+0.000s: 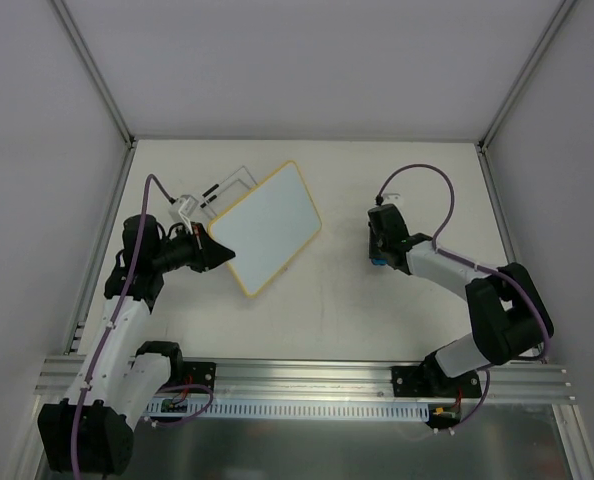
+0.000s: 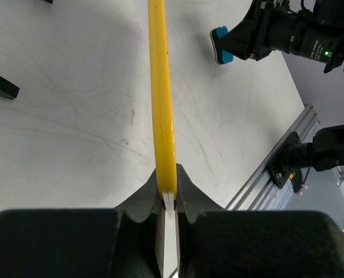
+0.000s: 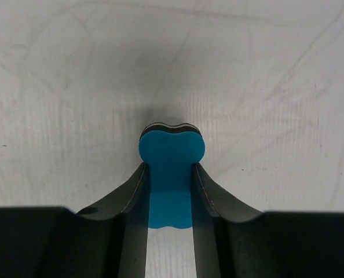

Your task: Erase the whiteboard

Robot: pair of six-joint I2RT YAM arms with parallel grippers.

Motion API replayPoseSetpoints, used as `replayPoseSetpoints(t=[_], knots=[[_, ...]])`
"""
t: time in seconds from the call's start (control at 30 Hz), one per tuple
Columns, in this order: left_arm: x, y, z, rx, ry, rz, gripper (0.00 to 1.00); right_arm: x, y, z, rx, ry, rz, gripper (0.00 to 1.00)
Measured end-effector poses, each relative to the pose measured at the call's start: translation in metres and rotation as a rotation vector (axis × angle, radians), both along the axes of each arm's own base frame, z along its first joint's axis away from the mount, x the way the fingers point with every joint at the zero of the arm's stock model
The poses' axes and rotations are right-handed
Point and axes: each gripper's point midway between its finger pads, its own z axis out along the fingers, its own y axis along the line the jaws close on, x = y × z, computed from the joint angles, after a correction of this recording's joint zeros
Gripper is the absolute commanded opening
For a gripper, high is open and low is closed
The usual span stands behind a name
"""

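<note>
The whiteboard [image 1: 267, 228] has a yellow rim and a white face turned up toward the top camera, and I see no marks on it. My left gripper [image 1: 220, 250] is shut on its near-left edge. In the left wrist view the yellow rim [image 2: 162, 87] runs edge-on out of the closed left gripper [image 2: 169, 188]. To the right, apart from the board, my right gripper [image 1: 379, 256] is shut on a small blue eraser [image 1: 377, 262]. In the right wrist view the blue eraser [image 3: 171, 153] sticks out past the right gripper [image 3: 169, 174], just above the table.
A thin clear stand with black tabs [image 1: 220, 190] lies behind the board at the back left; two black tabs show on the table. An aluminium rail [image 1: 307, 375] runs along the near edge. Enclosure walls [image 1: 97, 200] close both sides and the back.
</note>
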Motion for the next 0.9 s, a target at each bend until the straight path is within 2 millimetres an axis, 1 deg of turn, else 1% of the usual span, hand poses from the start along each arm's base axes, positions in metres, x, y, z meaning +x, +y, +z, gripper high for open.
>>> replayPoseSetpoints(t=[0.03, 0.07, 0.13, 0.17, 0.23, 0.27, 0.33, 0.37, 0.43, 0.47, 0.53, 0.57, 0.63, 0.77, 0.87, 0.9], knots=[[0.0, 0.001, 0.001, 0.008, -0.014, 0.008, 0.0, -0.002, -0.001, -0.004, -0.005, 0.014, -0.002, 0.2], [0.001, 0.003, 0.003, 0.016, -0.03, 0.015, 0.0, -0.003, -0.002, -0.008, -0.01, 0.03, -0.005, 0.25], [0.001, 0.004, 0.006, 0.024, -0.05, 0.026, 0.0, -0.007, -0.003, -0.016, -0.014, 0.061, -0.003, 0.32], [0.001, 0.005, 0.007, 0.029, -0.062, 0.031, 0.0, -0.009, -0.003, -0.02, -0.014, 0.077, -0.005, 0.37], [0.001, 0.006, 0.009, 0.037, -0.08, 0.037, 0.0, -0.012, -0.005, -0.028, -0.017, 0.105, -0.01, 0.41], [0.002, 0.007, 0.01, 0.041, -0.088, 0.04, 0.0, -0.012, -0.005, -0.03, -0.017, 0.111, -0.014, 0.45], [0.002, 0.008, 0.011, 0.048, -0.097, 0.049, 0.0, -0.012, -0.005, -0.032, -0.011, 0.118, -0.018, 0.47], [0.003, 0.009, 0.011, 0.05, -0.1, 0.052, 0.0, -0.012, -0.005, -0.033, -0.008, 0.124, -0.023, 0.52], [0.003, 0.009, 0.011, 0.052, -0.101, 0.054, 0.0, -0.011, -0.007, -0.033, -0.004, 0.126, -0.027, 0.58], [0.003, 0.009, 0.011, 0.053, -0.1, 0.055, 0.0, -0.011, -0.008, -0.033, -0.004, 0.127, -0.031, 0.67], [0.003, 0.01, 0.01, 0.056, -0.096, 0.058, 0.0, -0.01, -0.009, -0.033, 0.0, 0.127, -0.039, 0.77], [0.003, 0.01, 0.009, 0.058, -0.095, 0.06, 0.0, -0.01, -0.01, -0.033, 0.002, 0.126, -0.043, 0.89], [0.004, 0.012, 0.009, 0.064, -0.095, 0.068, 0.0, -0.009, -0.009, -0.032, 0.008, 0.125, -0.042, 0.98], [0.004, 0.013, 0.01, 0.077, -0.113, 0.075, 0.0, -0.015, -0.007, -0.028, 0.023, 0.141, -0.018, 0.99], [0.005, 0.015, 0.011, 0.087, -0.125, 0.085, 0.0, -0.017, -0.003, -0.01, 0.054, 0.112, 0.005, 0.99], [0.005, 0.016, 0.011, 0.09, -0.127, 0.09, 0.0, -0.018, -0.002, 0.0, 0.066, 0.09, 0.012, 0.99]])
